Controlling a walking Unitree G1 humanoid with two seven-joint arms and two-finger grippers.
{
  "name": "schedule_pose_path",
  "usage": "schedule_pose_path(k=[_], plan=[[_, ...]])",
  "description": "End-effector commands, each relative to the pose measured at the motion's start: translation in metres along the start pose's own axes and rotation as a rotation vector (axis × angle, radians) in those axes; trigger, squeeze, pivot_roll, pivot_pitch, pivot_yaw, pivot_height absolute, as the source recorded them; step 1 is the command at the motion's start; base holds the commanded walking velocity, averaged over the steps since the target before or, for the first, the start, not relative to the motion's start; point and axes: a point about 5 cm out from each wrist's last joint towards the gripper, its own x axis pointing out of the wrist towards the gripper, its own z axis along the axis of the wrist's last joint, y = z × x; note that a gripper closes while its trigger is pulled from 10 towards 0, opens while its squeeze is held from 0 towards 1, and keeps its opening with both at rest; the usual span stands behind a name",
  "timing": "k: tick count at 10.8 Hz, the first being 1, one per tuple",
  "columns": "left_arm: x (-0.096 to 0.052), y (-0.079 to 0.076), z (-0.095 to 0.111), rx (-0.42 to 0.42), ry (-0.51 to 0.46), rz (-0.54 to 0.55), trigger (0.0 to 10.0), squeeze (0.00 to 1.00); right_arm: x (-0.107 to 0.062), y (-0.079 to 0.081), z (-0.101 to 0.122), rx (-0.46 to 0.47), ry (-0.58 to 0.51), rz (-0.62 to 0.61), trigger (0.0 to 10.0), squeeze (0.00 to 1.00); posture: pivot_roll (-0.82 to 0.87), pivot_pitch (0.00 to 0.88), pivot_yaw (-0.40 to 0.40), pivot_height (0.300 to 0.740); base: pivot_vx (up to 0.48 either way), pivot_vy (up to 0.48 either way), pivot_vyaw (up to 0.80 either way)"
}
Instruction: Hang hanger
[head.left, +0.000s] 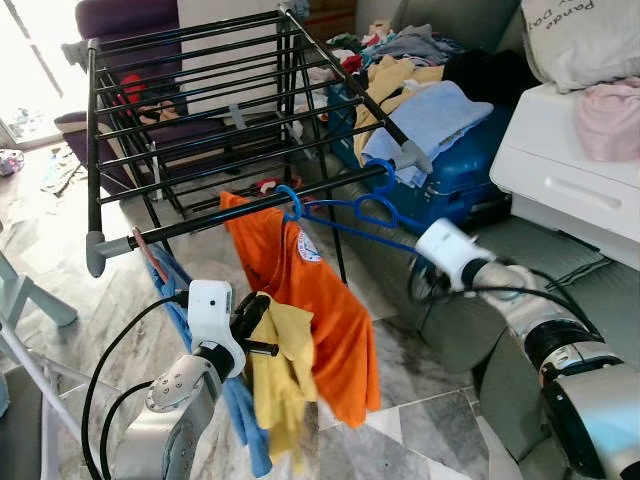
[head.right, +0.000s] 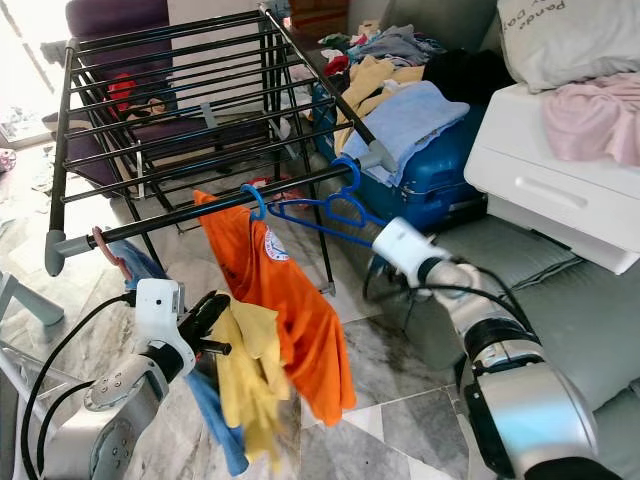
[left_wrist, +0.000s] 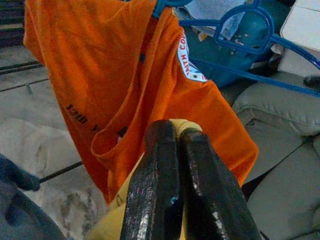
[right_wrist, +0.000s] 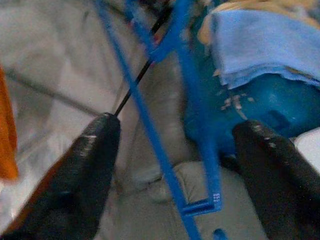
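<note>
On marble floor (head.left: 90, 290), drying rack (head.left: 190, 110) beside grey sofa (head.left: 560, 270).

Orange shirt (left_wrist: 125, 80): round white badge (left_wrist: 189, 60) near the collar, blue lettering along its rim, partly legible as "ATH CO"; the rest is folded out of sight. Dark print lower on the same shirt, partly legible, roughly "13th".

White pillow (head.left: 585, 40) at the upper right, on the sofa: dark lettering, cut by the frame edge, reading roughly "Panda" above "Dai".

No other text, numbers or brand marks legible anywhere else in the views.
</note>
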Motion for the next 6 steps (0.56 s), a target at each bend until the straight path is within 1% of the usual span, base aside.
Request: schedule_pose_path(k=[1, 2, 3, 4, 5, 6], plan=[[-0.006, 0.004, 0.012, 0.012, -0.056, 0.019, 10.0, 0.00, 0.001, -0.003, 0.010, 0.079, -0.084, -0.053, 10.0, 1.00, -0.02, 0.000, 0.055, 0.740, 0.000, 0.000, 0.00], [-0.011, 0.005, 0.014, 0.001, -0.085, 0.024, 10.0, 0.00, -0.001, -0.001, 0.011, 0.152, -0.143, -0.108, 10.0, 1.00, -0.03, 0.000, 0.058, 0.740, 0.000, 0.000, 0.00], [-0.016, 0.005, 0.015, 0.000, -0.101, 0.020, 10.0, 0.00, -0.003, 0.009, 0.015, 0.204, -0.211, -0.113, 10.0, 1.00, -0.04, 0.000, 0.064, 0.740, 0.000, 0.000, 0.00], [-0.019, 0.007, 0.013, -0.005, -0.097, 0.029, 10.0, 0.00, -0.008, 0.022, 0.018, 0.235, -0.273, -0.106, 10.0, 1.00, -0.04, 0.000, 0.065, 0.740, 0.000, 0.000, 0.00], [-0.018, 0.006, 0.011, -0.022, -0.103, 0.013, 10.0, 0.00, -0.009, 0.033, 0.021, 0.212, -0.306, -0.058, 10.0, 1.00, -0.05, 0.000, 0.069, 0.740, 0.000, 0.000, 0.00], [-0.014, 0.002, 0.013, -0.032, -0.112, -0.014, 10.0, 0.00, -0.011, 0.036, 0.022, 0.152, -0.318, -0.031, 10.0, 1.00, -0.06, 0.000, 0.064, 0.740, 0.000, 0.000, 0.00]])
